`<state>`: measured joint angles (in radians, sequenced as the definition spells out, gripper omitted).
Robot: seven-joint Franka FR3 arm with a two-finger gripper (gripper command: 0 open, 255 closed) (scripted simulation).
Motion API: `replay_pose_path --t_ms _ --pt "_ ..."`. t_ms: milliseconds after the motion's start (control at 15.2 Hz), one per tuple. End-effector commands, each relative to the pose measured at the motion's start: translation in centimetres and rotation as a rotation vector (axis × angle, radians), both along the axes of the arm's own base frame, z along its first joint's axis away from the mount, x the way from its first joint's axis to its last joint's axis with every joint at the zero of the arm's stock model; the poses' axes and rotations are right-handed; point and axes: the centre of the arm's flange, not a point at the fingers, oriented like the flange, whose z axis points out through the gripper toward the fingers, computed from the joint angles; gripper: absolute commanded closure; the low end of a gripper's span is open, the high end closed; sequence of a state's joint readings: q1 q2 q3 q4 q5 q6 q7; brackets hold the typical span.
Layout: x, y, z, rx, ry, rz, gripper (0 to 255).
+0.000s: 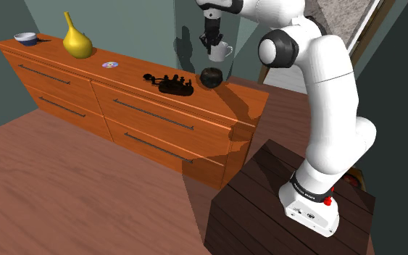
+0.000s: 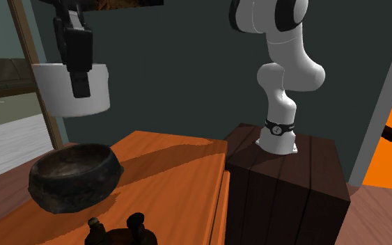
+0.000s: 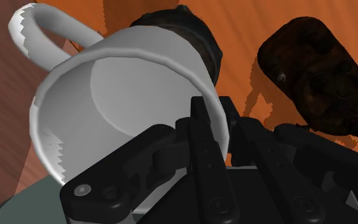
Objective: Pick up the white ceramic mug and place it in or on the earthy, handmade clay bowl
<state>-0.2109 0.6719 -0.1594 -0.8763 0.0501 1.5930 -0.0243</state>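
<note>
Gripper (image 1: 213,42) is clenched on the white mug (image 1: 221,51) at its rim. In the wrist view one finger (image 3: 204,143) sits inside the wall and the other outside, with the wall pinched between them. The mug is off the surface (image 1: 130,76), in the air at upper centre of the shoulder view, handle toward frame right. A dark, rough bowl (image 1: 211,77) stands directly below it near the right end of the orange-brown dresser (image 1: 159,123); mug and bowl are apart, not touching.

Second exterior view: mug (image 2: 51,94) at upper left, upright, with the gripper (image 2: 80,87) over its rim. Bowl (image 2: 74,177) at lower left on the surface — visible gap between the two.

Wrist view: the mug (image 3: 120,95) opening faces the camera, and the bowl (image 3: 190,32) is partly hidden behind it.

Also on the surface, shoulder view: black knobbly object (image 1: 170,84) just left of the bowl, then a small disc (image 1: 109,64), a yellow vase (image 1: 77,42), and a small blue bowl (image 1: 26,38) at far left. The arm (image 1: 325,87) is mounted on a dark wooden stand (image 1: 267,210), lower right.
</note>
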Motion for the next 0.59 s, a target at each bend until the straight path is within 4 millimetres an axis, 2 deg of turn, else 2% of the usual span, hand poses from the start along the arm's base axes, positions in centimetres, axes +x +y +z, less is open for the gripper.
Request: replay_pose_path --t_ms 0,528 --pt "1.2 -0.7 -0.6 0.001 0.001 0.003 255" --pt "1.2 -0.7 -4.8 0.001 0.001 0.003 255"
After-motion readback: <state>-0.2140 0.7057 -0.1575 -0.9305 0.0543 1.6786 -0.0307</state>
